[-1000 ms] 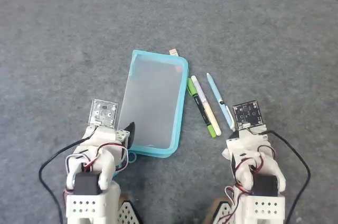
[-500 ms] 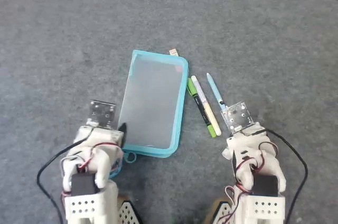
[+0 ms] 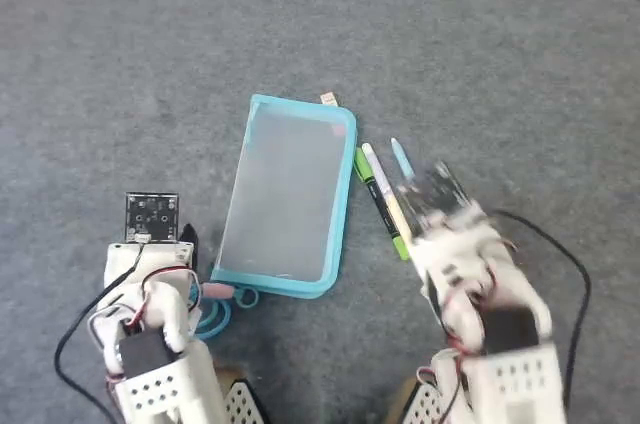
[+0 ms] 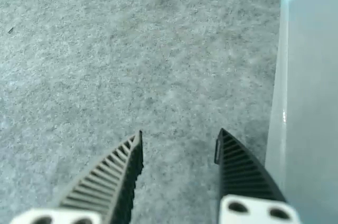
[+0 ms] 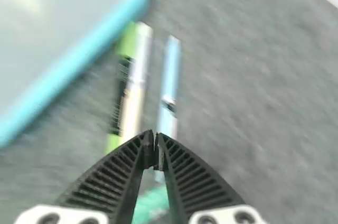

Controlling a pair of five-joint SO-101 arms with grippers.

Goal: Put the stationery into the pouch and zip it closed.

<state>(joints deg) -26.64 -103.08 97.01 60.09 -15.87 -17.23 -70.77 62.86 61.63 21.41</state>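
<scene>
We see the left gripper (image 4: 179, 143) spread beside the pouch (image 3: 288, 194); the right gripper (image 5: 156, 142), pressed together, seems above the pens (image 5: 138, 76).

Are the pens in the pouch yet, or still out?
Out: the green highlighter, white pen and blue pen lie on the grey mat beside the pouch.

Count of items on the desk (image 3: 520, 74):

- Pouch (image 3: 285, 194): 1, teal-edged.
- Stationery pieces: more than 3, among them:
  - green marker (image 3: 372, 184): 1
  - white pen (image 3: 379, 174): 1
  - light blue pen (image 3: 403, 159): 1
- Pincers: 2, namely the left pincer (image 4: 179, 139) and the right pincer (image 5: 155, 137).
</scene>
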